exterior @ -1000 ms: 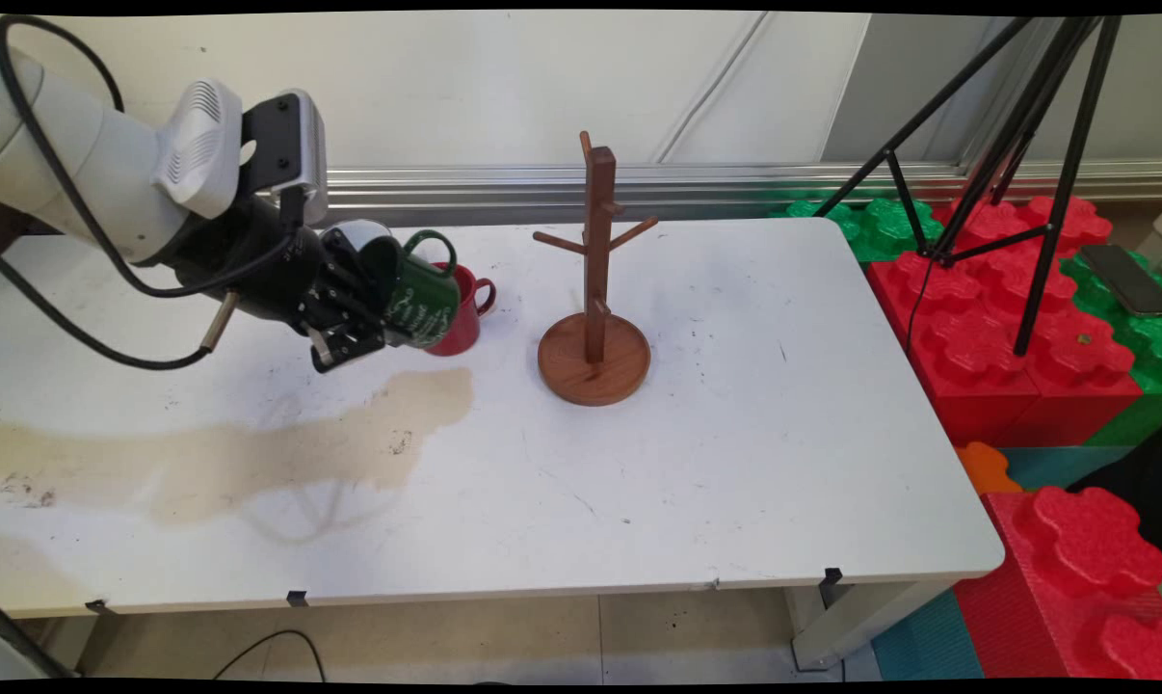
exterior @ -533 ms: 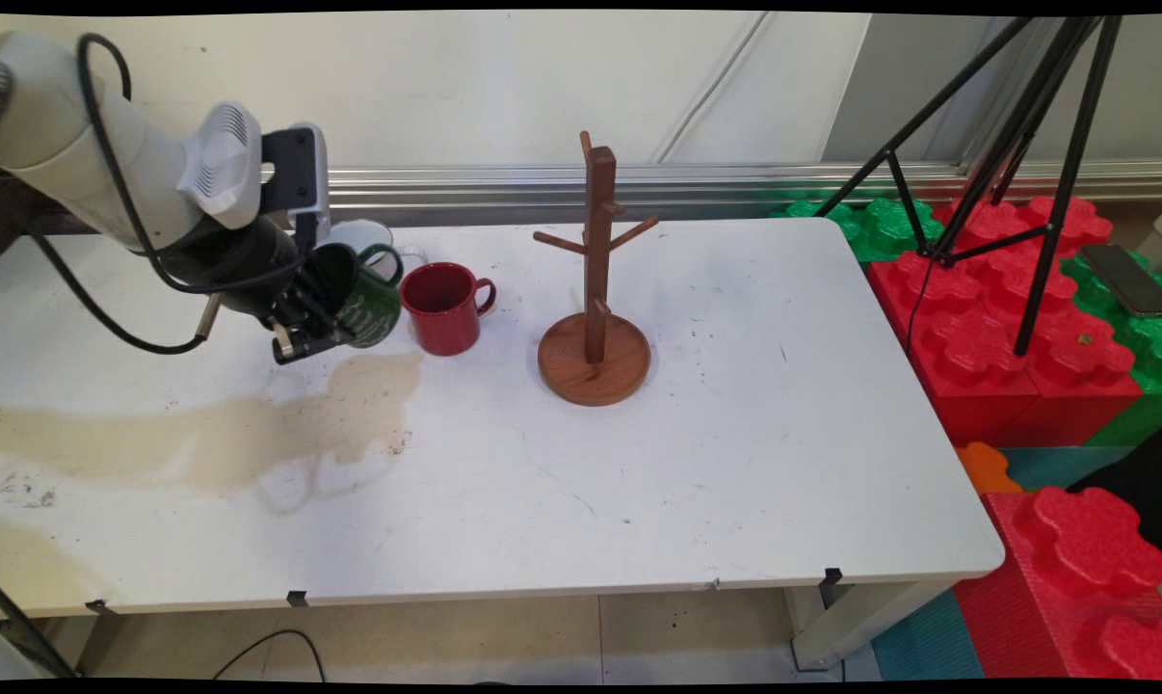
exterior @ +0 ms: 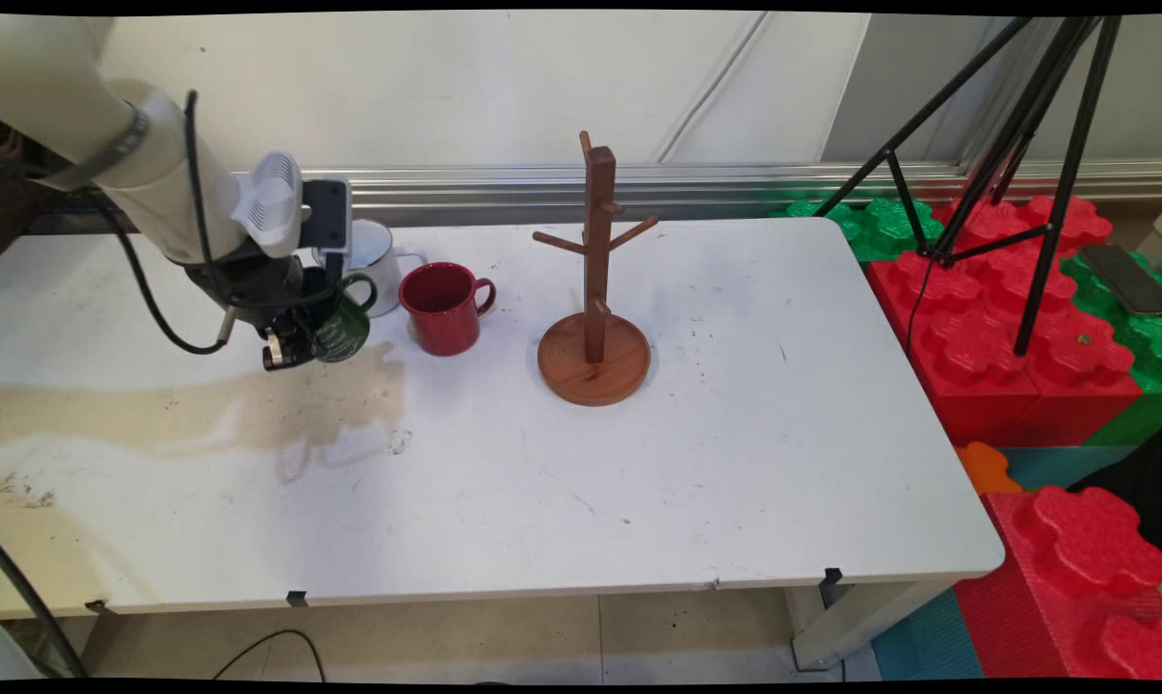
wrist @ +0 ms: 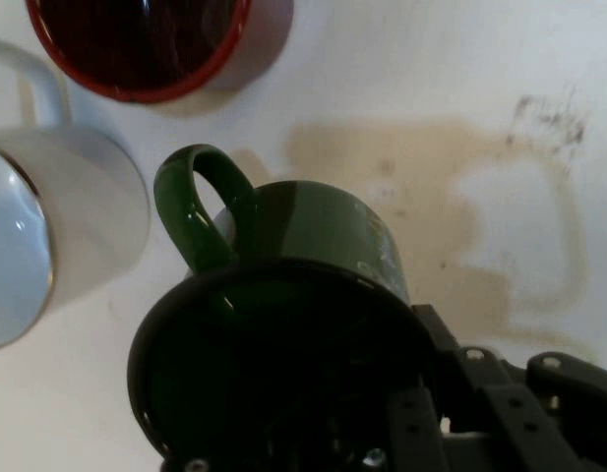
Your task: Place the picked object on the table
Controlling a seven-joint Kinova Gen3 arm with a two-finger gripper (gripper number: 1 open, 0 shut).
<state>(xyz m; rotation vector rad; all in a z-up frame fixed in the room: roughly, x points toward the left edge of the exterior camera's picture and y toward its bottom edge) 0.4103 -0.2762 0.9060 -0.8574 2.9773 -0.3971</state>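
Tool (exterior: 292, 345) is what I check first from my remote seat: it is clamped on the green mug (exterior: 347, 328), gripping it by the rim wall, one finger reaching into the dark mouth and the other outside it, as far as I can judge from the hand view. The mug is roughly upright, mouth toward the wrist and handle out to the side, low over the tabletop (exterior: 735, 434) at its left rear, just above the edge of a brownish stain (exterior: 253, 414). Whether its base touches the surface I cannot tell. As things lie, the white mug (exterior: 377, 262) and the red mug (exterior: 441, 308) stand upright just beside it, and the wooden mug stand (exterior: 595, 280) to their right carries nothing on its pegs (all the pegs I can see are bare). The main view gives me that whole layout, including the stand, which the hand view misses entirely. The hand view gives me what the arm hides from above: the tool (wrist: 421, 398) at the rim of the green mug (wrist: 323, 231), its handle loop turned toward the white mug (wrist: 82, 231), the red mug (wrist: 136, 44) beyond, and the stain (wrist: 431, 197) spreading on the other side.
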